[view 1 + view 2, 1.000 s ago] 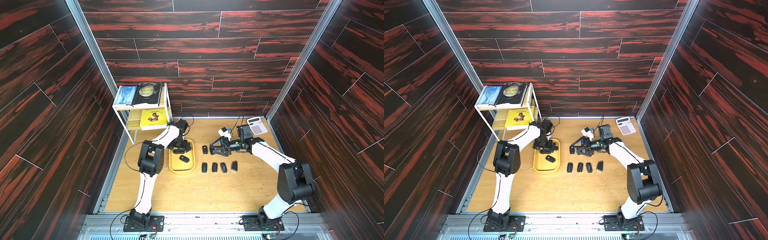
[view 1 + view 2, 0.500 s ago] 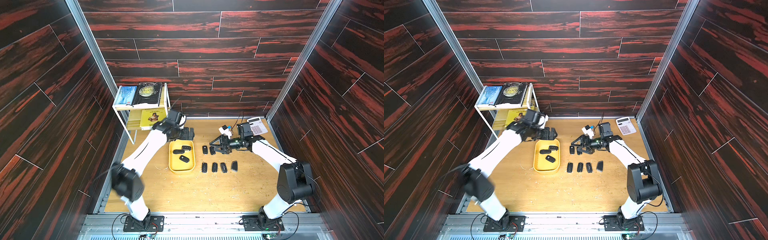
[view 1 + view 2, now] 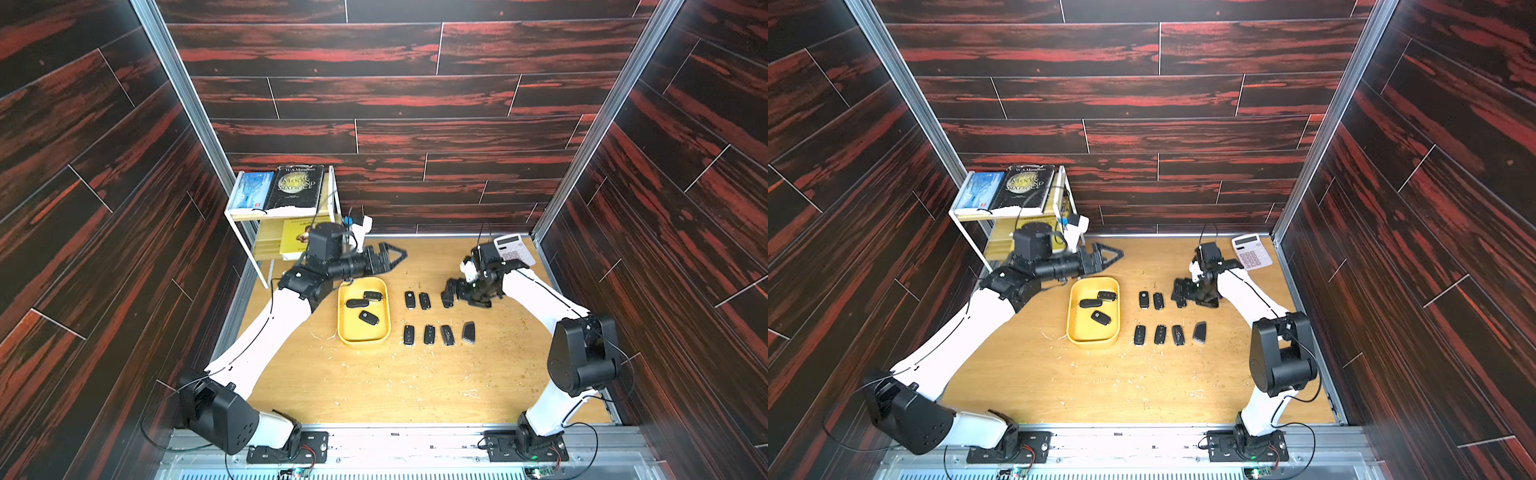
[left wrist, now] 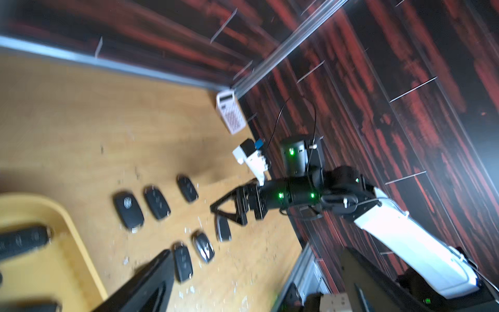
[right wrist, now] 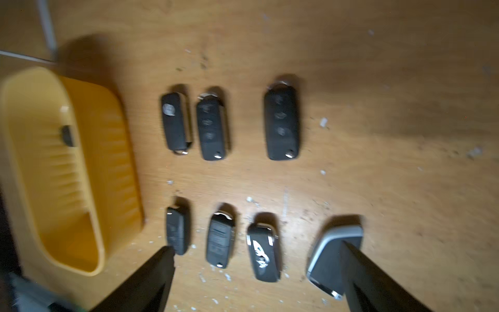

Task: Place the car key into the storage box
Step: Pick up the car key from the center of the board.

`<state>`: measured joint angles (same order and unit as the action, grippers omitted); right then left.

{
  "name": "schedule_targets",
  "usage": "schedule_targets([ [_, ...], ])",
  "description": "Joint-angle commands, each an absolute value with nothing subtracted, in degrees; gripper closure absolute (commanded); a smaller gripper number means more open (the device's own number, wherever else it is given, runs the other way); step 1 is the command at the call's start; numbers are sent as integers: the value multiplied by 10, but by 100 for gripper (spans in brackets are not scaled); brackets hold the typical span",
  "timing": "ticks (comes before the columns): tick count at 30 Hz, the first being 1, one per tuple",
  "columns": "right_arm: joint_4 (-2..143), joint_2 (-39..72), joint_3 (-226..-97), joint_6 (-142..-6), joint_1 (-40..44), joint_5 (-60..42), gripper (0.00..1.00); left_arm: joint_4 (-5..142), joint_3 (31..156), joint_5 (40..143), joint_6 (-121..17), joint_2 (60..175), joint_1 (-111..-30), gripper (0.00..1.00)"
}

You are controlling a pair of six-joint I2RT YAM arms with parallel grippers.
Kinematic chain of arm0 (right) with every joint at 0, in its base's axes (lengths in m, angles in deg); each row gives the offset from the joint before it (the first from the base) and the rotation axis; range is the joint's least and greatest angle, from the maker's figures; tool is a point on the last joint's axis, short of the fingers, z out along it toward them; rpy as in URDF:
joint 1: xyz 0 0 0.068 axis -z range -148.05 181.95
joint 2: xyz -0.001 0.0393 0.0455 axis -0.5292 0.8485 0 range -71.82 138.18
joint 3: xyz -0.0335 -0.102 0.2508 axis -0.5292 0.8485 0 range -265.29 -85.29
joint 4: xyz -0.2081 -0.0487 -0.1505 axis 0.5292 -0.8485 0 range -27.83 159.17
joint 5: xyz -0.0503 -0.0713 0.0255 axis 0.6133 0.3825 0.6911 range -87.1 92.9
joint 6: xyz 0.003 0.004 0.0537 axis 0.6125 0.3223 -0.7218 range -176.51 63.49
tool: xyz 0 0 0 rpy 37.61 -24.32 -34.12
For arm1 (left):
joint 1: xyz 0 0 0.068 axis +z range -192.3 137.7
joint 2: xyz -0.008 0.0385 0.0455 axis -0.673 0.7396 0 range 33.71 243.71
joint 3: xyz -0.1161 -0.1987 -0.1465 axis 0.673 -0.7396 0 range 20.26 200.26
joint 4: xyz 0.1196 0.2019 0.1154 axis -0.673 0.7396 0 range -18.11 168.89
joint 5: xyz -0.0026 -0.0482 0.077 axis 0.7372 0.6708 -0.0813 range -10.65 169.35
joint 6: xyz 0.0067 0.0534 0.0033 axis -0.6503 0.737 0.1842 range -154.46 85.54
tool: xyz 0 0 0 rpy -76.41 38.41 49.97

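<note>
The storage box [image 3: 363,343] sits on the desk [image 3: 374,386] with three car keys [image 3: 368,318] lying inside. Seven more lie just beside it in two rows. In both top views the right claw [image 3: 451,293] hangs over the far-row key [image 5: 282,124] that sits apart from its two neighbours. Its jaws are spread wide and hold nothing, and its fingers [image 5: 154,281] frame the near row in the wrist view. The left claw [image 3: 397,254] is raised behind the box, clear of every key, and is likewise wide open and empty.
</note>
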<state>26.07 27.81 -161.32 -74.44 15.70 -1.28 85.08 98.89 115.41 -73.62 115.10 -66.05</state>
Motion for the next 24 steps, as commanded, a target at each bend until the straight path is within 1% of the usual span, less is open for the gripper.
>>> schedule_targets([
  [1,218,257,-1575,-742,157,74,1,844,997,1171,-746,1097,-657,0],
  [5,225,230,-1533,-753,158,90,2,870,996,1148,-727,1076,-657,0],
  [8,227,217,-1507,-760,158,81,9,881,993,1145,-720,1071,-657,0],
  [10,237,203,-1483,-765,157,79,9,890,998,1153,-716,1075,-657,0],
  [12,248,196,-1461,-772,157,77,12,894,997,1154,-712,1074,-657,0],
  [15,275,197,-1430,-784,157,57,19,885,991,1156,-710,1068,-657,0],
  [18,304,205,-1411,-800,156,55,19,880,988,1163,-711,1065,-657,0],
  [24,329,234,-1416,-819,139,70,22,898,988,1168,-697,1056,-657,0],
])
